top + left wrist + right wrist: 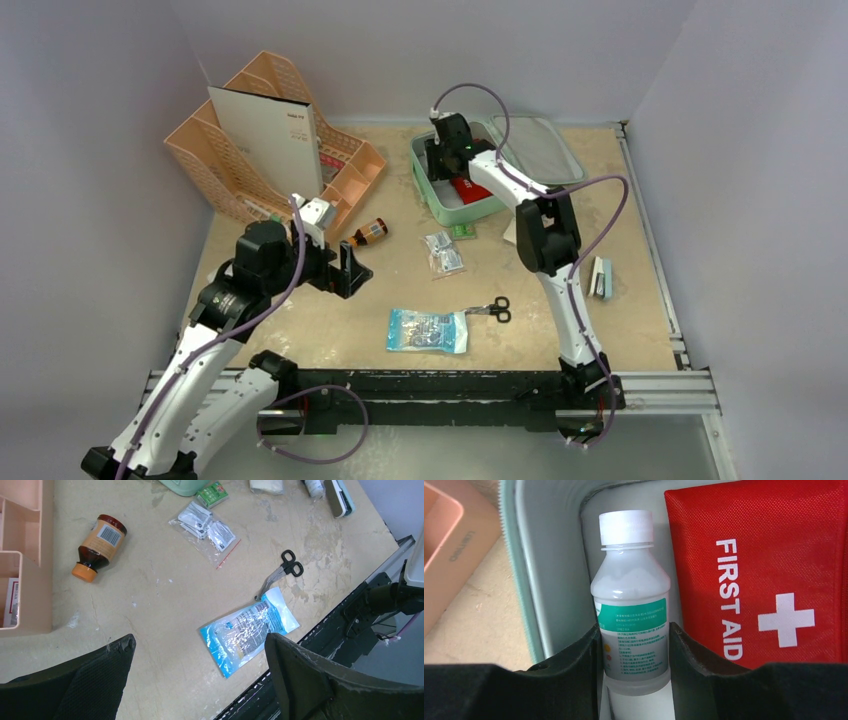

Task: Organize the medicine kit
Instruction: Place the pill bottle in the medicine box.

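Observation:
The mint-green medicine kit (452, 213) lies open at the back centre, its lid (545, 150) folded flat to the right. My right gripper (446, 160) reaches down into it and is shut on a white bottle (631, 600) with a green label, which lies along the kit's left wall (554, 570). A red FIRST AID pouch (764, 555) lies inside the kit, right of the bottle. My left gripper (352, 270) is open and empty above the table, left of centre; in the left wrist view it (200, 645) hangs above bare table beside a blue packet (250, 630).
On the table lie a brown bottle (370, 234), a bag of sachets (443, 252), a small green box (462, 231), scissors (492, 308), the blue packet (428, 331) and a white-teal item (600, 277). A peach organizer (270, 150) stands back left.

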Tool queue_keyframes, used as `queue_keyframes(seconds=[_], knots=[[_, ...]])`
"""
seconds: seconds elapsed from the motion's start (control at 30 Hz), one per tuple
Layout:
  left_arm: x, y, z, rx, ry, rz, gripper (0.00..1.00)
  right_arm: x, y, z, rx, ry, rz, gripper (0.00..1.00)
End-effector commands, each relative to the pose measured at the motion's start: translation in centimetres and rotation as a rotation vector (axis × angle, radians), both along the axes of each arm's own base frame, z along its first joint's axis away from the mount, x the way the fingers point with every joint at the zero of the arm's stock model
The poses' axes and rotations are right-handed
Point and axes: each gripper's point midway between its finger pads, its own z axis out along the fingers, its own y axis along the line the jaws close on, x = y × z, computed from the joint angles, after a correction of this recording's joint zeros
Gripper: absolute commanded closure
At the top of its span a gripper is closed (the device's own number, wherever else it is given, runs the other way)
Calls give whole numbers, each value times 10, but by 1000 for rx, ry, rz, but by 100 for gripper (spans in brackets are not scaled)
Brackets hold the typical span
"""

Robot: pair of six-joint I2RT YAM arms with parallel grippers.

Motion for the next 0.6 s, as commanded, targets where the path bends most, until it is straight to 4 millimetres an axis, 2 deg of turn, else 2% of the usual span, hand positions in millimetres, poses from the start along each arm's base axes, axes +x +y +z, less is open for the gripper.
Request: queue_keyframes(seconds=[0.0,0.17,0.37,0.57], knots=[[2,6,5,5,-33,35,0,20,11,35,65,-83,-7,73],[1,5,5,1,-35,29,0,25,16,30,79,-94,12,65],[0,4,4,-2,-30,17,0,36,25,34,106,-155,41,63],[-2,6,9,-8,-55,21,0,43,31,30,123,-176,52,54]])
